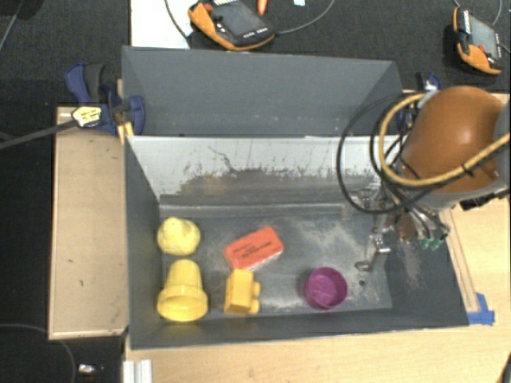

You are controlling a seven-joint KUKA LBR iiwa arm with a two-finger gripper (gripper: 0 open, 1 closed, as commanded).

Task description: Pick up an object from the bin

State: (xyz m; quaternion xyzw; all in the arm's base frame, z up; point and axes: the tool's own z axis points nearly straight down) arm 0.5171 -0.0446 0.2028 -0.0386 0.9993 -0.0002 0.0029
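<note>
Gripper [372, 255] sits at the right end of the grey metal bin [319, 234]. Open or closed: can't tell. The floor under it is scuffed.

Left of the gripper, near to far:
- purple round piece [324, 286], nearest but apart
- orange block [254, 248]
- yellow brick [241, 292]
- yellow cup [183, 292]
- yellow ball [178, 235]

Beyond the scratched back wall [255, 166]: white sheet [160, 10] and orange-black device [231, 21].
</note>
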